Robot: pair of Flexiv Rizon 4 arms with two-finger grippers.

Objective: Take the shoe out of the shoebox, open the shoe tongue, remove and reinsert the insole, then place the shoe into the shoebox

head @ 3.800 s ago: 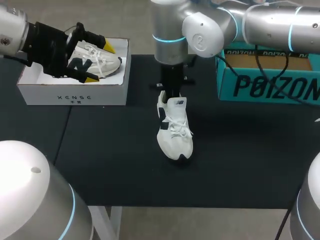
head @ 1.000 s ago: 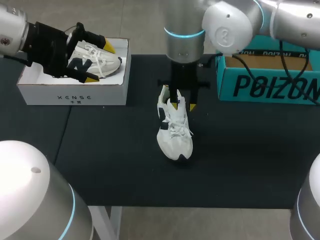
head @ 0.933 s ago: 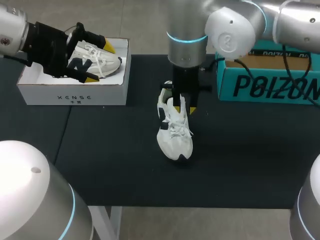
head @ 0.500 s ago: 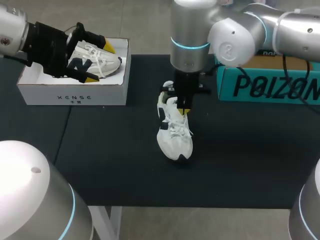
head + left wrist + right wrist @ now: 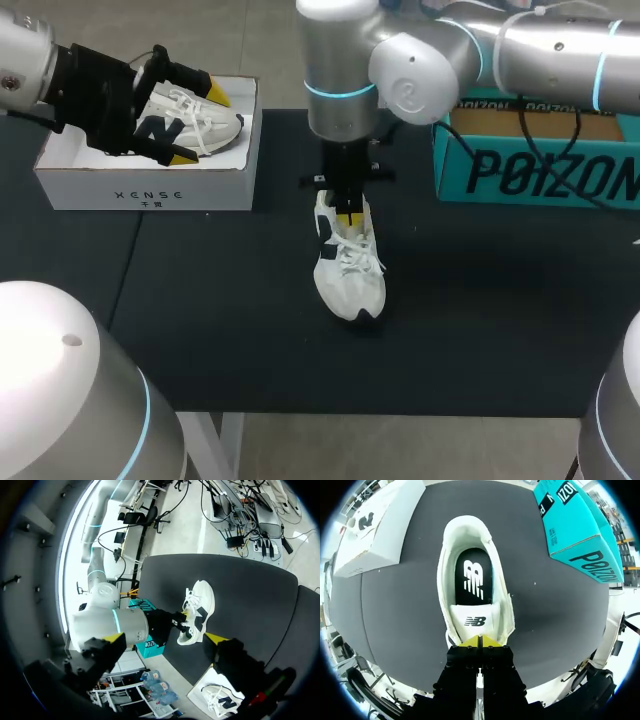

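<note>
A white shoe (image 5: 347, 262) with dark side panels lies on the black table (image 5: 230, 330), toe toward the near edge. My right gripper (image 5: 346, 214) stands straight above its tongue, shut. In the right wrist view the yellow tips (image 5: 479, 641) meet at the lace end of the white tongue (image 5: 475, 621); beyond it the black insole (image 5: 474, 577) lies inside the shoe (image 5: 449, 565). Whether anything is pinched is hidden. My left gripper (image 5: 200, 125) hangs open over the white shoebox (image 5: 150, 190), above a second shoe (image 5: 215, 128). From the left wrist view its gripper (image 5: 165, 637) faces the table shoe (image 5: 199, 611).
A teal cardboard box (image 5: 530, 170) stands at the back right, close to my right arm (image 5: 400, 60); its corner shows beside the shoe (image 5: 575, 530). The white shoebox (image 5: 375, 535) is on the shoe's other side. Black table surface lies around the shoe's toe.
My right gripper's fingers, apart over the shoe's opening a second ago, have shut, and the arm has shifted left. The shoe and my left arm have stayed put.
</note>
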